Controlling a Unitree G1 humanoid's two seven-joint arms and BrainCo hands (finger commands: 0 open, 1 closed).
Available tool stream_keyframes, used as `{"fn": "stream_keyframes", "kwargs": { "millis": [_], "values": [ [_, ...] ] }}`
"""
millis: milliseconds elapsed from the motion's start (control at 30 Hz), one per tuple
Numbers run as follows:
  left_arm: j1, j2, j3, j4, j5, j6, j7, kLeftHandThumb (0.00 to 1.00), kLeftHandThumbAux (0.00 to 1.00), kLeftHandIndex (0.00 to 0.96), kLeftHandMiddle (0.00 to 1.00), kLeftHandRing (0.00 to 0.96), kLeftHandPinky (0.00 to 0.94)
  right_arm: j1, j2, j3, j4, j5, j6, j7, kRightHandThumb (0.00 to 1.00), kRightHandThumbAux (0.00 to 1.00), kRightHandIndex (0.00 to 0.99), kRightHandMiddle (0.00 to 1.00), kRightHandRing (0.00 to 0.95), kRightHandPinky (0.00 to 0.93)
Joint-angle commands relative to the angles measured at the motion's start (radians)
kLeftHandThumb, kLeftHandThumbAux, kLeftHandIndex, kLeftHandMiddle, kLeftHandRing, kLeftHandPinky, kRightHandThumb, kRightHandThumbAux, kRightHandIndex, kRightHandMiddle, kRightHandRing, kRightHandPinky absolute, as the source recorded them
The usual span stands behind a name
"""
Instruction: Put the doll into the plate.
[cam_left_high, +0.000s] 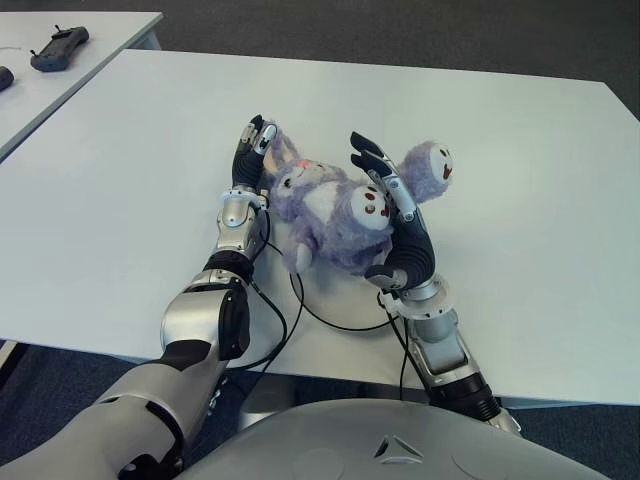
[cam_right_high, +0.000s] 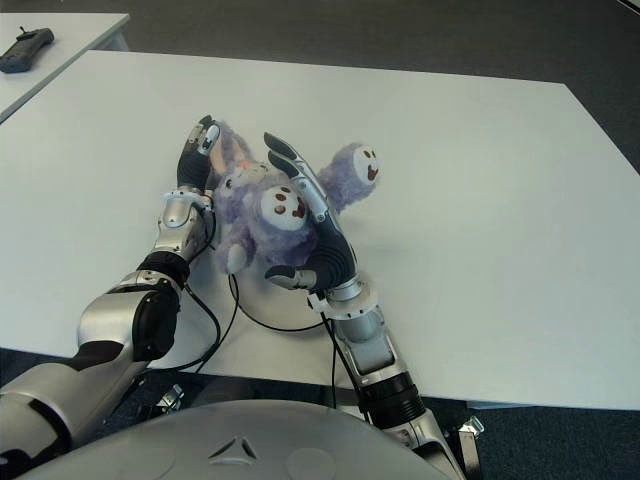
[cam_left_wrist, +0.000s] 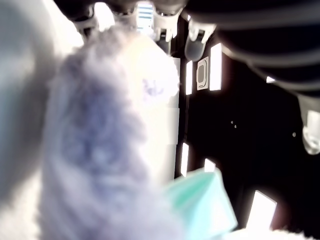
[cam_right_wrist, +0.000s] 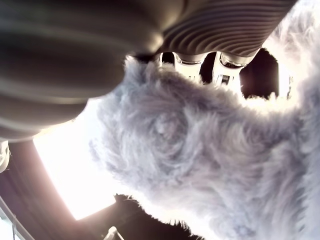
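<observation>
While the wrist views show fur, fingers and ceiling lights, the eye views show the fluffy purple plush doll (cam_left_high: 335, 215) pressed between left hand (cam_left_high: 250, 155) and right hand (cam_left_high: 395, 225), both open.

— Where can you move freely on this counter (cam_left_high: 520, 150)?

— You have bare surface to the robot's right of the doll (cam_left_high: 335, 205), and all across the far side up to the back edge. The robot's left of the counter is bare too.

— What blocks you near the middle?

— The doll lies pressed between the left robot hand (cam_left_high: 252, 150) and the right robot hand (cam_left_high: 385, 200), so nothing passes between the two. Black cables (cam_left_high: 300, 300) loop on the counter just in front of the doll, between both forearms, close to the near edge.

— Anything off to the side?

— A second counter (cam_left_high: 70, 25) stands at the far left, across a narrow gap, with a dark controller (cam_left_high: 58, 46) on it.
</observation>
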Motion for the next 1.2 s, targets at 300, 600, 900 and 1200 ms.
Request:
{"fn": "stream_keyframes", "kwargs": {
  "millis": [300,600,900,1200],
  "values": [
    [0.26,-0.04,-0.005,0.169,0.01,0.139,-0.005,0.0,0.402,0.0,0.0,0.0,0.0,-0.057,0.002,-0.017,0.021,0.063,0.0,0.03,0.158,0.232,0.0,0.0,0.0,0.0],
    [0.249,-0.051,-0.045,0.157,0.038,0.142,0.067,0.0,0.406,0.0,0.0,0.0,0.0,-0.219,-0.078,-0.043,0.072,0.433,-0.014,0.18,0.146,0.249,0.0,0.0,0.0,0.0],
    [0.247,-0.054,-0.031,0.157,0.008,0.134,0.035,0.0,0.41,0.0,0.0,0.0,0.0,-0.185,-0.095,-0.035,0.013,0.68,0.076,0.311,0.127,0.283,0.0,0.0,0.0,0.0],
    [0.246,-0.053,-0.041,0.158,0.019,0.135,0.048,0.0,0.412,0.0,0.0,0.0,0.0,-0.178,-0.057,-0.09,-0.013,0.55,0.091,0.263,0.183,0.3,0.0,0.0,0.0,0.0]
  ]
}}
